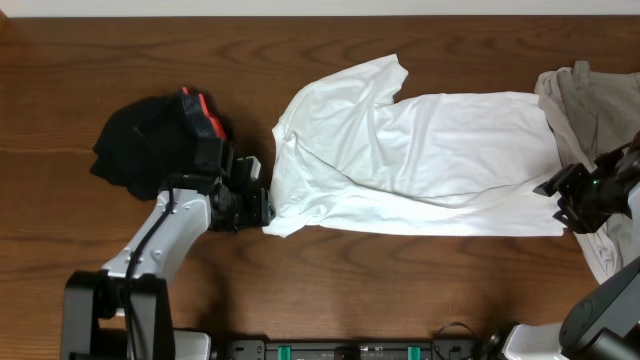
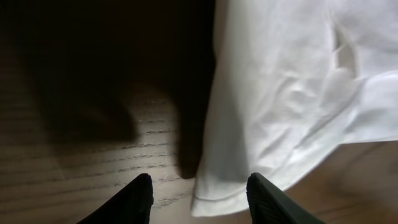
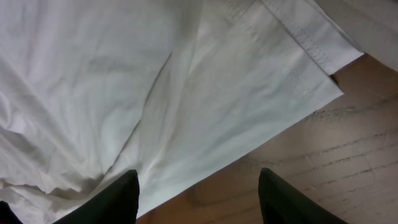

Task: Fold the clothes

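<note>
A white t-shirt (image 1: 420, 160) lies spread and rumpled across the middle of the wooden table. My left gripper (image 1: 262, 205) is open at its near left corner. In the left wrist view the shirt's hemmed corner (image 2: 217, 196) lies between the open fingers (image 2: 199, 199). My right gripper (image 1: 556, 192) is open at the shirt's near right corner. In the right wrist view the white cloth (image 3: 186, 93) fills most of the frame, and its edge (image 3: 205, 180) runs between the open fingers (image 3: 199, 199) over bare wood.
A dark garment with a red-orange patch (image 1: 150, 140) is heaped at the left, behind my left arm. A beige garment (image 1: 600, 110) lies at the right edge, partly under my right arm. The table's far edge runs along the top.
</note>
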`<state>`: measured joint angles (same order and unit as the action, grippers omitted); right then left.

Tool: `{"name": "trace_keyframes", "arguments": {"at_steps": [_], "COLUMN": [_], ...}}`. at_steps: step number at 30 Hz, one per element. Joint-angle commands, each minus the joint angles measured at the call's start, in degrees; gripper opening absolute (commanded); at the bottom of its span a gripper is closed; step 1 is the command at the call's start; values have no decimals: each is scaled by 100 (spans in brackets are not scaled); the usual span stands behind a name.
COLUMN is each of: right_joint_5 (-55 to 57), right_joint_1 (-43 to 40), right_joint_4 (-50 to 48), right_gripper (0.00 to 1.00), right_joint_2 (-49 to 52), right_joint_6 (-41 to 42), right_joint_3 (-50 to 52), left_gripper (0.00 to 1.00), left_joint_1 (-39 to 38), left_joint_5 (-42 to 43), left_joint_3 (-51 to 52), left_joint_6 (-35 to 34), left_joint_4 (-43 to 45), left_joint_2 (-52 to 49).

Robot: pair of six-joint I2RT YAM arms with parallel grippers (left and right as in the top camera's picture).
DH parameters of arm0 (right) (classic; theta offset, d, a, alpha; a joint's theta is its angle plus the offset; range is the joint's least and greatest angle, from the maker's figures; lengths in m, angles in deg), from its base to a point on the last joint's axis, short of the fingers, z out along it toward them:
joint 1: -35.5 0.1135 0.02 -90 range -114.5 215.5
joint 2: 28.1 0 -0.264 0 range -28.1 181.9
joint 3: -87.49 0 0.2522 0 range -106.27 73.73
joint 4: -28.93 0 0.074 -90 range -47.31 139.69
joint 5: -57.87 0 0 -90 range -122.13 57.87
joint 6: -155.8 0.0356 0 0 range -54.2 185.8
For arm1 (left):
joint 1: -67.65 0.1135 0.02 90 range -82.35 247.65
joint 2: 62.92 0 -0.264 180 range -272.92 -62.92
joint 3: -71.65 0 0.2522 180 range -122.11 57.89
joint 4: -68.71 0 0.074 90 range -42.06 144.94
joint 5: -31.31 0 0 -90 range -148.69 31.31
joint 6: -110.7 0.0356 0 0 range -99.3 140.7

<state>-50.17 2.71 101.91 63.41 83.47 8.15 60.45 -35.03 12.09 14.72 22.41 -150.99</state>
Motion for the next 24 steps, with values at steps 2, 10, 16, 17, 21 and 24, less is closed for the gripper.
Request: {"name": "trace_keyframes", "arguments": {"at_steps": [2, 10, 16, 17, 21, 24], "right_joint_5": [24, 509, 623, 623, 673, 942], "right_joint_1": [61, 63, 63, 66, 168, 286], "right_joint_4": [-9, -20, -31, -33, -142, -402], "right_gripper": [59, 57, 53, 53, 52, 51], "right_joint_2": [33, 33, 35, 35, 35, 35], "right_joint_6": [-103, -98, 33, 33, 37, 210], "right_joint_3": [-63, -57, 50, 92, 382, 752], "left_gripper": [51, 6, 6, 6, 6, 6], "left_joint_1": [-168, -219, 212, 280, 450, 457], "left_joint_5": [-101, -463, -1541, -1541, -1537, -1537], "left_joint_3": [37, 0, -354, -413, -669, -782], "left_joint_6": [168, 184, 59, 63, 63, 87], "left_joint_4": [35, 66, -389, -389, -387, -389], "left_joint_2": [-286, -389, -267, -264, -260, -258]}}
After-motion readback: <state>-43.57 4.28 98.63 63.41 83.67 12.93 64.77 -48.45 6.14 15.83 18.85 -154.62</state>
